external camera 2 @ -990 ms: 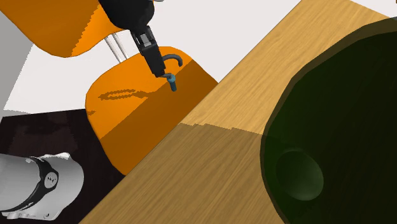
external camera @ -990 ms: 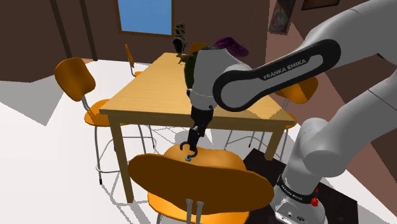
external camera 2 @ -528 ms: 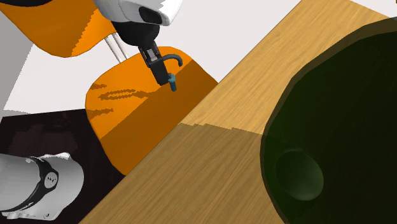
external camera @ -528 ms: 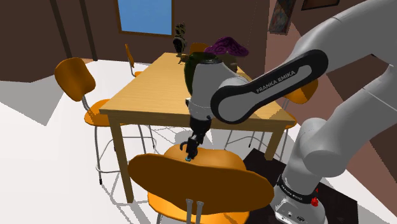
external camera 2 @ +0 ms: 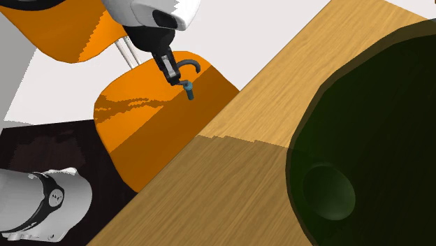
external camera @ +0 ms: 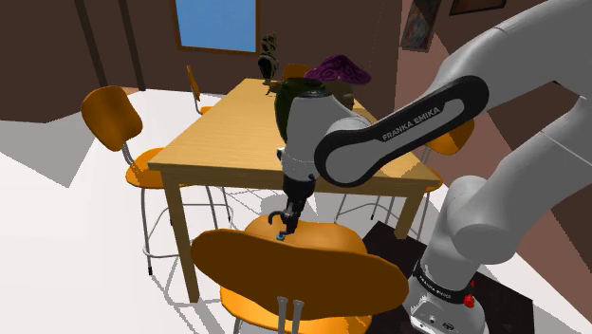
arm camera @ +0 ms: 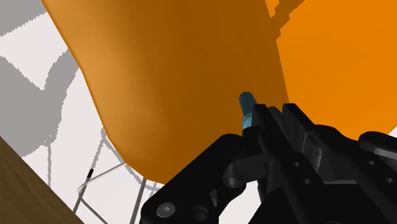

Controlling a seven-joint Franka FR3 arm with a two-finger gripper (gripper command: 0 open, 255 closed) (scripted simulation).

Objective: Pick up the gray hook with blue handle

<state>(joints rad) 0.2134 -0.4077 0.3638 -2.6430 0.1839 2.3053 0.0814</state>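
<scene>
Right by the black gripper (external camera 2: 172,75), not held: gray hook with blue handle (external camera 2: 189,87), blue end down, curved end poking sideways. Lies on the orange chair seat (external camera 2: 154,133), beside the wooden desk (external camera 2: 265,140) with a dark green pot (external camera 2: 377,140) on it

The hook (external camera 2: 189,87) has a grey curved end and a blue handle, and the gripper (external camera 2: 172,75) is all black below the white arm (external camera: 531,123). The chair (external camera 2: 154,119) is plain bright orange, the table (external camera 2: 265,126) is light brown with wood grain, and the pot (external camera 2: 377,119) is dark green. The floor (external camera: 57,237) is white and the mat (external camera 2: 49,147) is nearly black with faint brownish marks.
</scene>
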